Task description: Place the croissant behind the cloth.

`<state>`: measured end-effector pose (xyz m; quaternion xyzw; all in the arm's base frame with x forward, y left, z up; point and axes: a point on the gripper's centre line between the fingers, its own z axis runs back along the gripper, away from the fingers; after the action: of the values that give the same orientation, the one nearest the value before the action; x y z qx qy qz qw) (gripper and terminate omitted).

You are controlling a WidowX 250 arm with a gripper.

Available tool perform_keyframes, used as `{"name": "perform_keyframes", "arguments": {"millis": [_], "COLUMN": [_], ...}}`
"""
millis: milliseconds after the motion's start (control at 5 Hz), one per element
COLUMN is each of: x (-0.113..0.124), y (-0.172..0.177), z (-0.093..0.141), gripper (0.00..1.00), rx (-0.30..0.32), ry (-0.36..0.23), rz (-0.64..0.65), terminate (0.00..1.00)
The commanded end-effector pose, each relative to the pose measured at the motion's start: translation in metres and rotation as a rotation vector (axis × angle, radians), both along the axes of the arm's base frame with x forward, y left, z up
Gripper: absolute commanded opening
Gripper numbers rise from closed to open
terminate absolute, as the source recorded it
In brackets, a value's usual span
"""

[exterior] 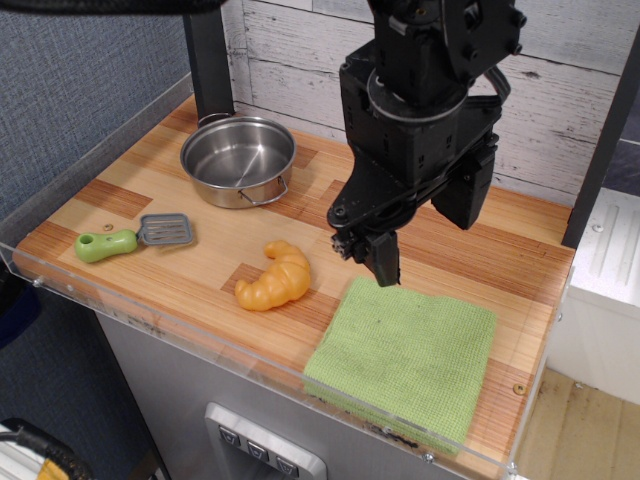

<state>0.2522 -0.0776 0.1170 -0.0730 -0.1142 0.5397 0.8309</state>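
We see our black gripper (368, 252) above the light-green woven cloth's (410, 355) far edge; the glossy orange plastic croissant (273, 277) lies just left.

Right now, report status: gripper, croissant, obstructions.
Gripper empty, above the cloth's far edge; jaw state unclear. Croissant on table left of cloth, untouched. Pot and spatula off to the left.

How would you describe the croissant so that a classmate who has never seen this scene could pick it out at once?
Start at the wooden table and find the big green cloth near its front edge. Just left of the cloth lies the croissant. It is the only glossy orange-yellow crescent with ridges; the steel pot and green-handled spatula look nothing like it.
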Motion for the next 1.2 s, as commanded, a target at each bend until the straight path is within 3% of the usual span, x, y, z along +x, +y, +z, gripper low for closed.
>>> {"name": "perform_keyframes", "arguments": {"millis": [0,200,600,1000], "x": [0.0,0.002,0.007,0.02], "y": [0.0,0.011,0.033,0.058], "z": [0.0,-0.001,-0.009,-0.024], "gripper": [1.0,1.0,1.0,1.0], "rx": [0.0,0.064,0.122,0.205], "ry": [0.0,0.013,-0.009,-0.014], "rz": [0.0,-0.193,-0.667,-0.806], "terminate": [0.0,0.0,0.0,0.0]}}
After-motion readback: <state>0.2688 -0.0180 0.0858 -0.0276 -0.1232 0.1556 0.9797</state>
